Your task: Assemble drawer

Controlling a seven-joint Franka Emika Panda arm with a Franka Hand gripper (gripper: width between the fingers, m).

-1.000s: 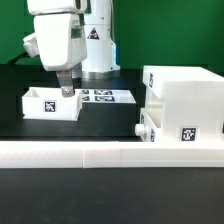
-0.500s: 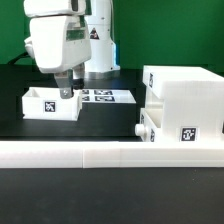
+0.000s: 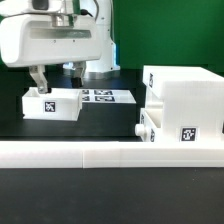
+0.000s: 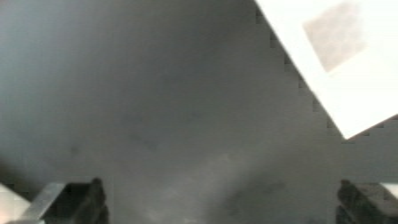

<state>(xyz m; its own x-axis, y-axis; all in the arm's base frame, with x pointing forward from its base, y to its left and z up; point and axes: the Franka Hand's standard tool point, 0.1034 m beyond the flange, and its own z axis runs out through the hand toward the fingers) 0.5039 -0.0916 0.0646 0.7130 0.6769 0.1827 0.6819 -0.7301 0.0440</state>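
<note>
Black table: housing, box, marker board

The exterior camera stands above the table, higher than the housing's top. It is just outside the front edge and looks slightly down across the surface toward the back edge, where the arm's base stands. It is near: the long white rail along the front edge crosses the whole picture, and the top of the arm is cut off.

The wrist camera sits over the gripper and looks down along its fingertips at the dark surface, so close that all is blurred.

Both views share the table under the gripper, toward the exterior view's left. The wrist view also shows a white piece with a pale shaded patch; which part this is, I cannot tell.
</note>
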